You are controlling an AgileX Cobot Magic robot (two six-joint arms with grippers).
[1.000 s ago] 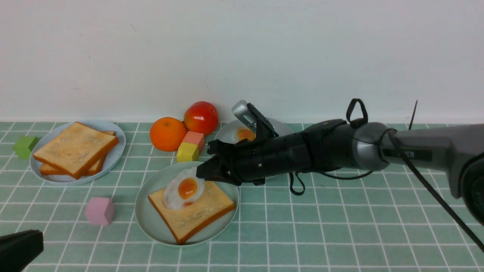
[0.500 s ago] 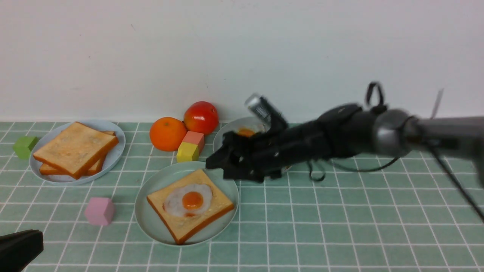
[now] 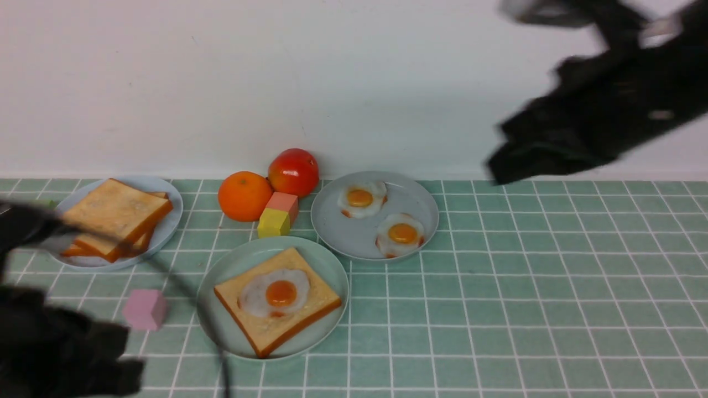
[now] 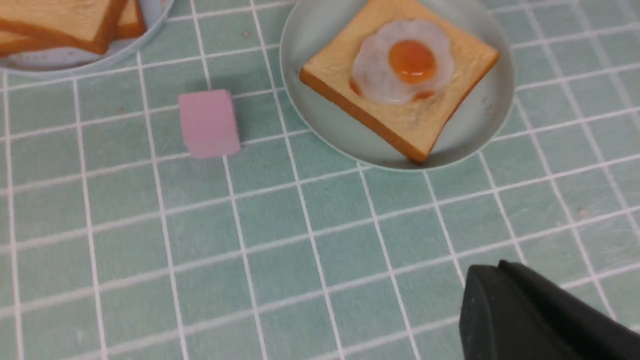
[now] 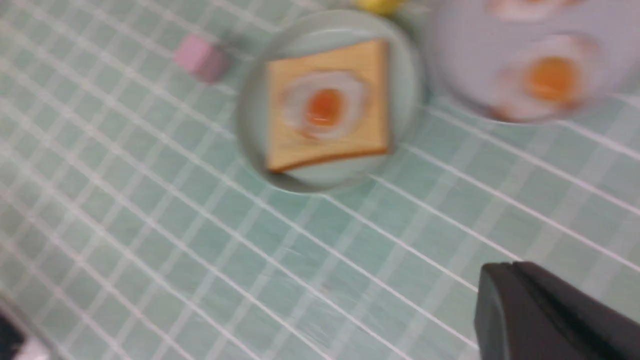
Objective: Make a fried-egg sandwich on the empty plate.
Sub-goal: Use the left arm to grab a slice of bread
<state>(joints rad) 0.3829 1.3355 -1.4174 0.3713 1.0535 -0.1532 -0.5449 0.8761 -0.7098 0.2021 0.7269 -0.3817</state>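
Observation:
The pale mint-green plate sits at front centre and holds one golden toast slice with a white fried egg lying flat on it; no slice lies on top. It also shows in the left wrist view and, blurred, in the right wrist view. My right gripper is blurred, high at the upper right, far from the plate, and looks shut and empty. My left gripper is blurred at the lower left, in front of the plate to its left, and looks shut and empty.
A grey plate with two fried eggs stands behind the mint plate. A bluish-white plate with stacked toast slices is far left. An orange, tomato, coral and yellow blocks and a pink block lie around.
The right gripper let the egg go onto the toast, then drew back and rose to the upper right. The left arm has moved further into view at the lower left.

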